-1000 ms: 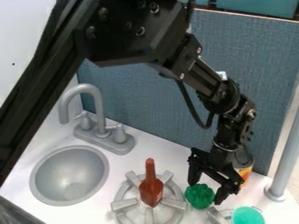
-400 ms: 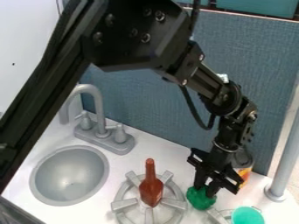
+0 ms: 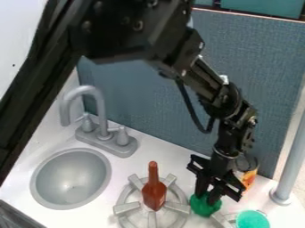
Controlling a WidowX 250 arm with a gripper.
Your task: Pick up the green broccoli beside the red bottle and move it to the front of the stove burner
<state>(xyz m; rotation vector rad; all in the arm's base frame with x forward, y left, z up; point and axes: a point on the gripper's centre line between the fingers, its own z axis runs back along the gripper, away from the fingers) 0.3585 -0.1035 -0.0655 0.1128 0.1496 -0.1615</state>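
Gripper: black two-finger gripper (image 3: pixel 207 196), closed around the top of the lumpy green toy (image 3: pixel 204 208)
Green toy: on the white counter (image 3: pixel 83 219); just beside the round grey burner (image 3: pixel 125 208)
Burner: bears the reddish-brown bottle (image 3: pixel 154 194)

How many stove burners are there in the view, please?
2. One burner is under the red-brown bottle; the other burner, partly cut off by the bottom edge, is under the green cup.

A textured blue-grey panel (image 3: pixel 256 67) stands upright behind the white counter (image 3: pixel 158 144). A plain white wall (image 3: pixel 21 33) adjoins on the left. A grey post (image 3: pixel 292 156) stands at right.
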